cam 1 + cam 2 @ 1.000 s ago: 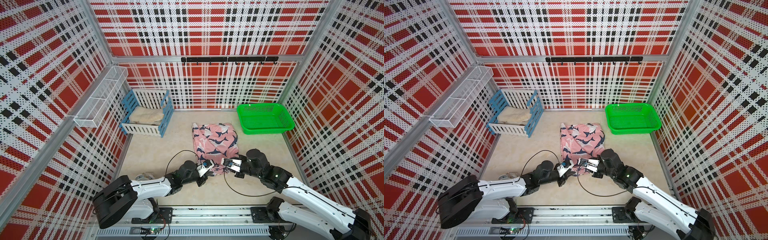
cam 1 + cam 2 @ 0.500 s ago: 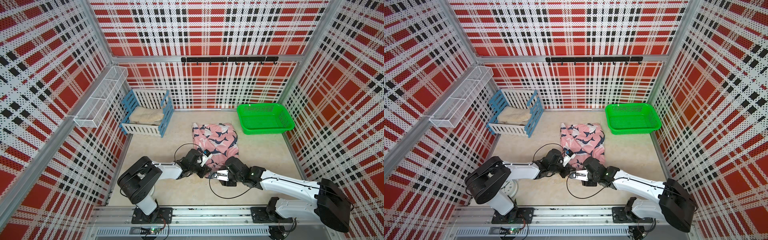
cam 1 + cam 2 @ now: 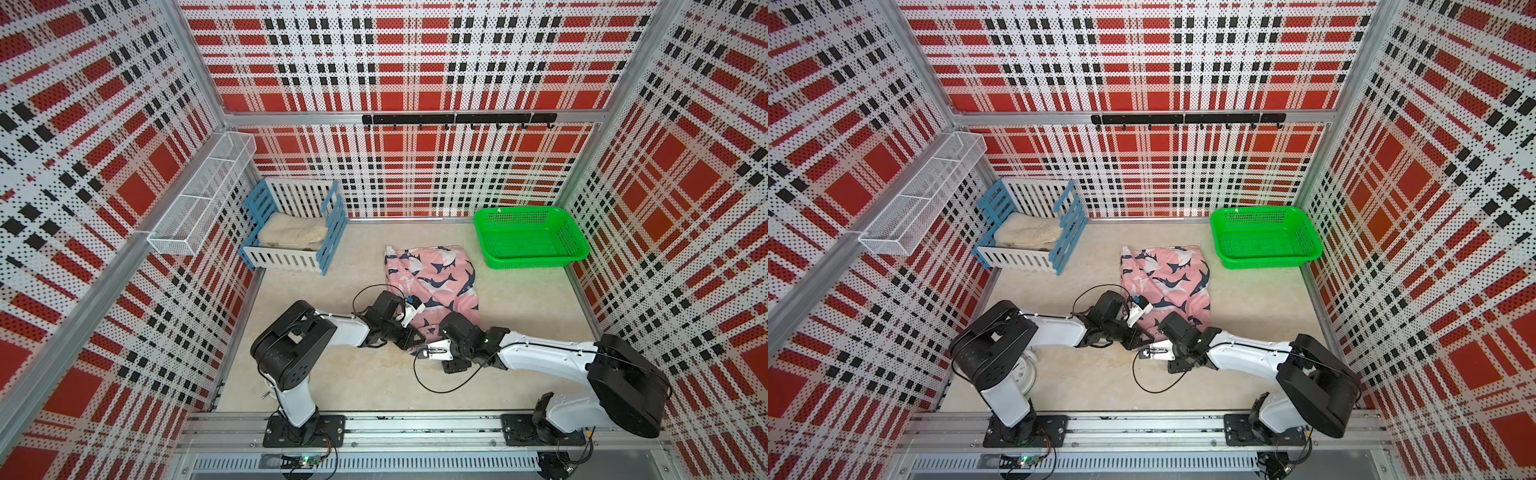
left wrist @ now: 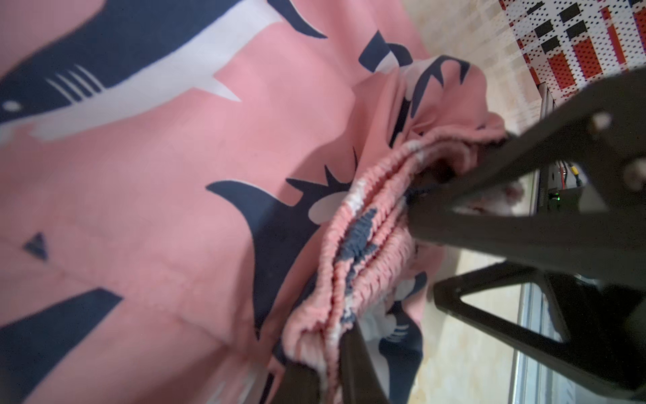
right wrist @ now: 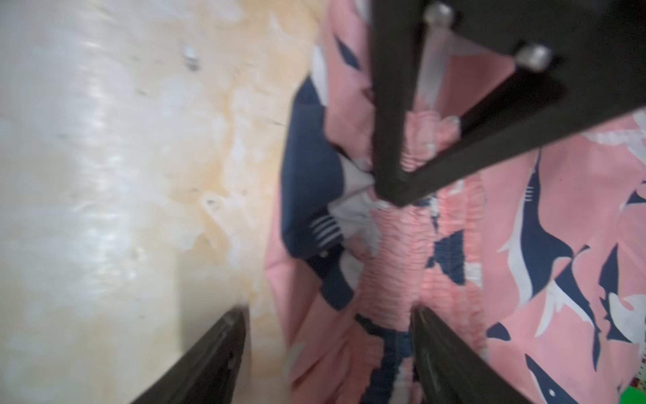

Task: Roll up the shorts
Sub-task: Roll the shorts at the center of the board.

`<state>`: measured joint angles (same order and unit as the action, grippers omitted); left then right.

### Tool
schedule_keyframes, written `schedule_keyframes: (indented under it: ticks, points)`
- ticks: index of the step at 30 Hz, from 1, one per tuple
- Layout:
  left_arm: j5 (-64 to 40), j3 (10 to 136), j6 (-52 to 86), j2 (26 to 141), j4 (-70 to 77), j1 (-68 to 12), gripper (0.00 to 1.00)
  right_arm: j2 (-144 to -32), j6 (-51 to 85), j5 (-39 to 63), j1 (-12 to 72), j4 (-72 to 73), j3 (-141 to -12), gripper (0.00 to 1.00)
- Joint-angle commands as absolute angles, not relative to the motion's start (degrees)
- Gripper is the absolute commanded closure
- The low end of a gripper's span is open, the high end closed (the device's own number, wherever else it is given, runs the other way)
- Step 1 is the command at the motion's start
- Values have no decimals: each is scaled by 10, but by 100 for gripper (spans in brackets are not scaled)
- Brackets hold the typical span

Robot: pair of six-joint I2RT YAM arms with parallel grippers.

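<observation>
The right hand (image 5: 330, 314) has just sprung wide and empty around the waistband (image 4: 363, 245) of the shorts (image 3: 432, 274), right beside the left hand (image 4: 327, 370) pinching it, probably regripping to start rolling.

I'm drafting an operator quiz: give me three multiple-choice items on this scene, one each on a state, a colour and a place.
1. The left end effector is: A open; B shut on the shorts; C out of view.
2. The basket near the shorts is: A green; B yellow; C blue.
3. The cream cloth lies: A on the shorts; B in the basket; C in the blue-and-white crate.
Answers: 1 B, its wrist view shows the waistband pinched; 2 A, green in both top views; 3 C, it lies inside the crate.
</observation>
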<state>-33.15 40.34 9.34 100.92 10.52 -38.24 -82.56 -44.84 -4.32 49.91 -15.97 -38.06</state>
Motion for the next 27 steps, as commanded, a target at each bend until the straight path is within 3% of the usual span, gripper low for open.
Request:
schedule_keyframes:
  ticks: [1,4,6,10,11,13,17,20,27]
  points:
    - [-280,390,102,1018,42,-379,99,-851,-460,-11,465,-173,-382,22]
    - [-241,370,114,982,59,-360,90,-879,-455,6,437,-176,-391,33]
    - [-205,357,114,952,75,-353,76,-897,-455,15,433,-181,-400,47]
    - [-140,326,87,882,117,-360,58,-909,-454,64,431,-216,-420,61]
    - [-104,311,78,857,131,-368,55,-911,-453,77,430,-230,-427,70]
    - [-43,271,52,798,181,-386,52,-910,-450,96,428,-246,-436,98]
    - [47,160,-11,676,331,-444,45,-889,-448,132,422,-268,-435,100]
    - [45,81,-73,609,439,-495,45,-871,-443,186,405,-311,-448,100]
    - [130,27,-222,540,452,-644,46,-847,-442,240,378,-388,-468,100]
